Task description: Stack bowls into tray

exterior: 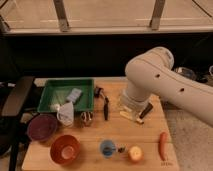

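Note:
The orange-red bowl (65,149) sits upright at the table's front left. The dark purple bowl (42,127) sits just behind and left of it, at the table's left edge. The green tray (67,82) lies at the back left and holds a grey-blue packet (74,95) and a small white item (54,106). My big white arm reaches in from the right over the middle of the table. My gripper (131,106) is at its lower end, above the table's middle right, far from both bowls and right of the tray.
A white jug-like cup (65,114) stands by the tray's front edge. Also on the table: a black-handled tool (105,107), a banana (127,116), a black object (145,111), a blue cup (106,148), an apple (135,153) and a carrot (162,145). A dark chair (17,97) stands to the left.

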Controlling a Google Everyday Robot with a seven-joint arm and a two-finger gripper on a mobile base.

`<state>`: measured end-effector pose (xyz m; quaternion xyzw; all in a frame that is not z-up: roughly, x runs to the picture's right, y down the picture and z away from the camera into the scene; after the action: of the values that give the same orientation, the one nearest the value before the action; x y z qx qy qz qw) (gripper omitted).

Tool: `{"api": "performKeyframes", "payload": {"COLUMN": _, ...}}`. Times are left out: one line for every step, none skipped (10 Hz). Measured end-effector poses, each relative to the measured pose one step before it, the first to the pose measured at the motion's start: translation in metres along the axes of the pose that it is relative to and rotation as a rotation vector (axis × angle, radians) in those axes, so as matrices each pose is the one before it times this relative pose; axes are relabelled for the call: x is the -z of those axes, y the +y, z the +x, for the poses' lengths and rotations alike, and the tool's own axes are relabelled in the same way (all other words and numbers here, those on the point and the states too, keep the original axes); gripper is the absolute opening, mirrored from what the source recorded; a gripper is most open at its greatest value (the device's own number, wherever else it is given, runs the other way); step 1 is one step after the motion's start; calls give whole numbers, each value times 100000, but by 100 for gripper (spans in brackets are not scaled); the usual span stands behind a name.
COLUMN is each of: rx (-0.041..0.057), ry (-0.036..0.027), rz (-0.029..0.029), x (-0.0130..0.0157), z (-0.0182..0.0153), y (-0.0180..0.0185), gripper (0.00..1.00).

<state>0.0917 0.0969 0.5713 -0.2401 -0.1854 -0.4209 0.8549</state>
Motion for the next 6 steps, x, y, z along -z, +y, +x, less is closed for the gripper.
{"api": "performKeyframes", "payload": {"rx": -129, "ry": 11, "rz": 0, "x": 9, "z": 21, "y": 52, "gripper": 53}}
{"api": "performKeyframes", "payload": {"rx": 99, "ry": -44, "rz": 6, "x": -9, "z": -26, "y": -43, "gripper": 53}}
{"api": "performKeyframes", "payload": {"rx": -18, "ry": -92, "rz": 32, "x": 1, "z": -25, "y": -12, "gripper": 53}}
{"api": "performKeyframes", "payload": {"rx": -163, "ry": -30, "rz": 30, "x": 0, "z": 39, "y": 41, "gripper": 53}}
{"api": "performKeyframes", "payload": {"rx": 400, "ry": -712, "rz": 404, "x": -123, "z": 59, "y": -102, "gripper": 53}}
{"api": "performKeyframes", "payload": {"rx": 1263, "ry": -1604, "rz": 505, "x": -485, "z": 111, "y": -447, "gripper": 53}}
